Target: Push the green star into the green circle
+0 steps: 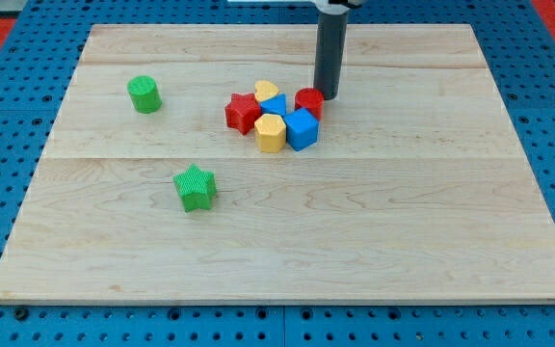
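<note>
The green star block (196, 187) sits on the pale wooden board (403, 231), low on the view's left side. It is bright green, with short points all round and a ridged side, and it rests flat with bare wood around it. Nothing touches it.

The green round block (145, 94), the green circle, stands nearer the view's top and a little more to the left. It is well apart from the star.

My tip (327, 96) is far from both green blocks. The dark rod comes straight down from the view's top, right of the middle, and my tip is just beside the red round block (309, 101), on its right side. The rod has no fingers, so there is nothing to open or close.

I count two green blocks. In the middle is a tight bunch of six more: a red star block (243, 112), the red round block, a yellow heart block (267, 92), a second yellow block (271, 133), a blue cube block (302, 128) and a small blue block (276, 105) mostly hidden behind the others. They touch one another.

A blue pegboard with holes (8, 116) lies around the board.
</note>
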`<state>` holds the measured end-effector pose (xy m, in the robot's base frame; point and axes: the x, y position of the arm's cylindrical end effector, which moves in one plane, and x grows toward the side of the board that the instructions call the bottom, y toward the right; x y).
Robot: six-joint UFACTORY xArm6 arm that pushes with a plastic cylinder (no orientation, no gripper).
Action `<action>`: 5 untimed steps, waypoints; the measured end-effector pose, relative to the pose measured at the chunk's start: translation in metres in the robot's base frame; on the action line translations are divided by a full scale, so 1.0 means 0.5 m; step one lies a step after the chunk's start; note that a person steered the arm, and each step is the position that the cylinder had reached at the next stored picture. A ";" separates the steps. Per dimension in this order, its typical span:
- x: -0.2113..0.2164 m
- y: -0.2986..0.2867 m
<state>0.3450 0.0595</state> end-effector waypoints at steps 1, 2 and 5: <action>0.006 -0.023; 0.118 0.139; 0.289 -0.407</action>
<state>0.4893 -0.1442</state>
